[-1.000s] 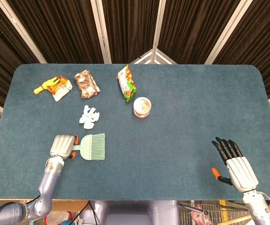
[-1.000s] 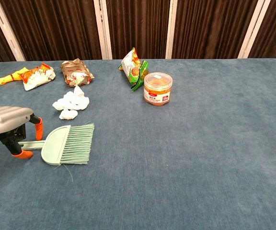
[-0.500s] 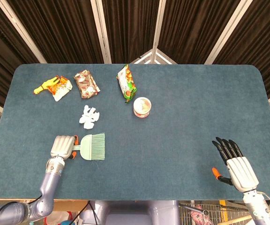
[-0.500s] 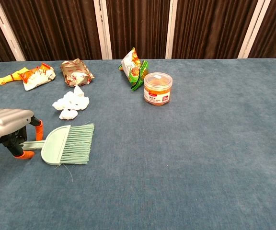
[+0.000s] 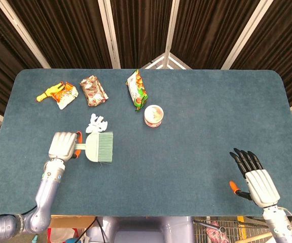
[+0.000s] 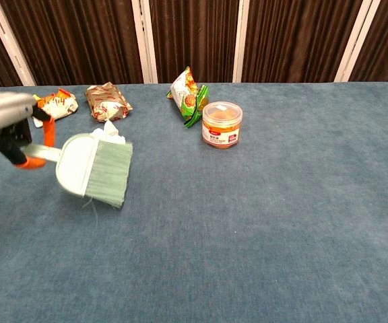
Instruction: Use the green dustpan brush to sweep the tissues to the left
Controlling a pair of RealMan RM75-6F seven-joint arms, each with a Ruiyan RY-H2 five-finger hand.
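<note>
Green bristles are what you should watch first. From the head view, your left hand (image 5: 62,146) is clasped around the handle of the green dustpan brush (image 5: 99,147), whose long axis runs across the table, handle toward the hand and bristles fanned out to the right. The tissues (image 5: 96,124) lie just beyond the brush head, farther from you and nearly touching its far edge. That is the relation the sweep turns on: the brush sits on the near side of the tissues, not on their right, so I judge you must carry the head past them to the right before any stroke can push them left. Your right hand (image 5: 255,177) rests well apart at the near right of the table, fingers spread, holding nothing; the left is plainly the nearer one.

From the chest view, the left hand (image 6: 9,124) and brush (image 6: 94,167) appear raised off the cloth, the bristles tilted downward, which the overhead picture does not reveal. Here the brush hides most of the tissues (image 6: 110,130), only a white scrap peeking above it. The right hand is absent from this view.
</note>
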